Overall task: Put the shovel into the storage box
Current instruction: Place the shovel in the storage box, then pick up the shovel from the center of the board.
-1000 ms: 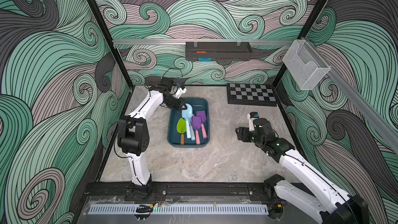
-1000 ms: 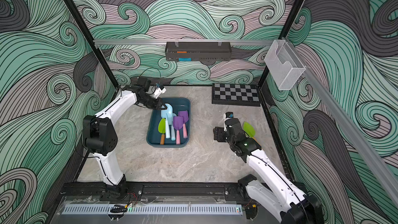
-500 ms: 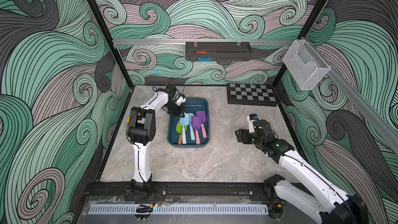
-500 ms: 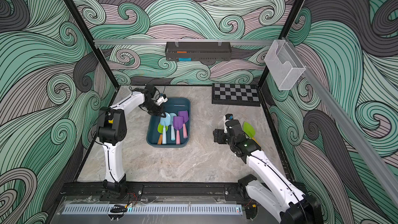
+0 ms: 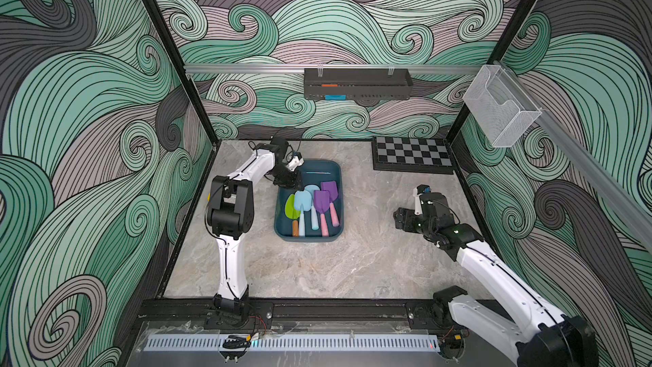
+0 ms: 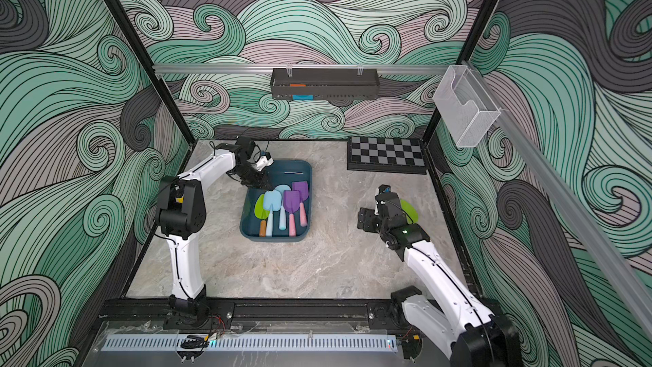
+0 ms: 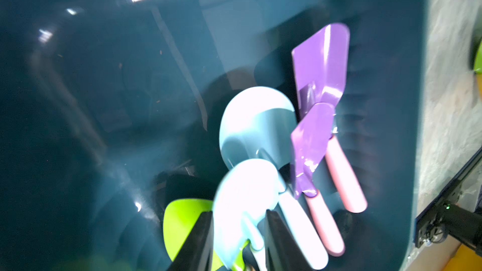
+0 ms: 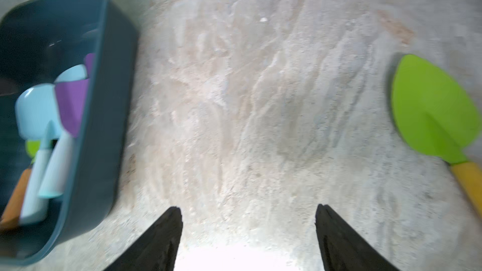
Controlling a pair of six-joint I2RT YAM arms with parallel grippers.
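Note:
The storage box (image 5: 310, 240) (image 6: 271, 236) is a teal tub left of the table's middle. Several toy shovels lie in it: a green one, two purple ones (image 5: 321, 203), and two light blue ones. The nearer light blue shovel (image 5: 302, 203) (image 7: 242, 199) rests across the green shovel (image 7: 180, 220). My left gripper (image 5: 291, 185) (image 7: 238, 212) hangs over the box's far left corner with its jaws apart, above that blue shovel's neck. Another green shovel (image 8: 430, 108) (image 6: 411, 210) with a yellow handle lies on the table beside my right gripper (image 5: 400, 218) (image 8: 247, 230), which is open over bare table.
A checkerboard (image 5: 411, 155) lies at the back right. A black perforated tray (image 5: 356, 82) hangs on the back wall. On the right rail hangs a white mesh basket (image 5: 501, 111). Marble tabletop (image 5: 367, 206) lies between the box and my right gripper.
My left gripper came down into the box with the light blue shovel and its jaws have parted; the shovel now lies on the others. My right gripper has barely moved.

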